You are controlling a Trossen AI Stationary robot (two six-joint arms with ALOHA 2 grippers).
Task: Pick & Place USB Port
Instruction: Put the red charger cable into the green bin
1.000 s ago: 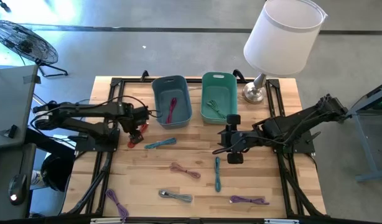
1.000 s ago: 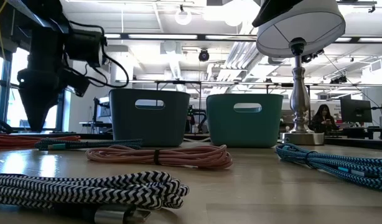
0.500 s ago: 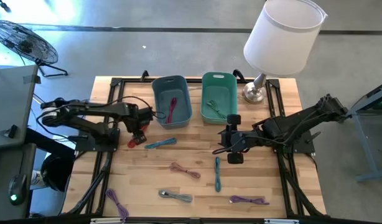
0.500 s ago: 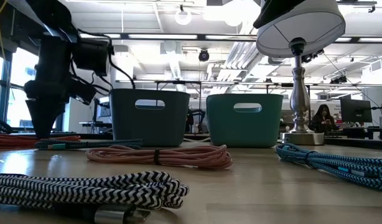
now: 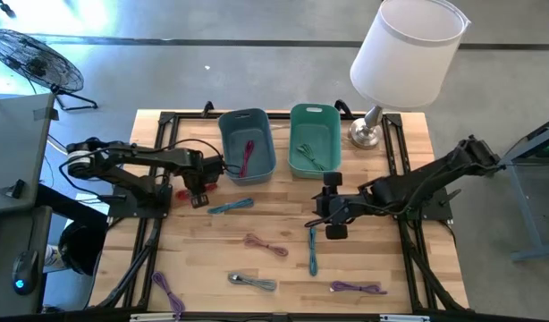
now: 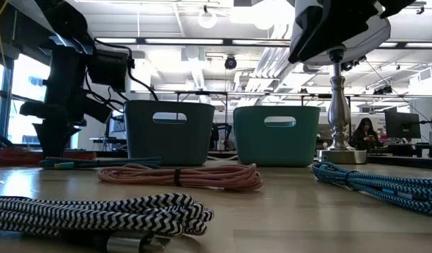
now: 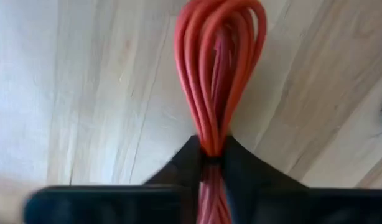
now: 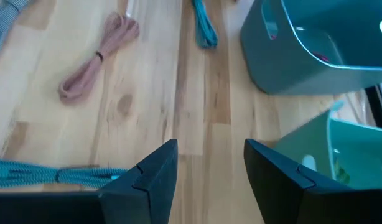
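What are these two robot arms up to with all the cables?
They are sorting bundled cables into bins. The left gripper is down at the table's left side, closed on a coiled red cable that lies on the wood. The right gripper hangs open above the table's middle, holding nothing, with a teal cable below it. The blue bin and green bin each already hold a cable.
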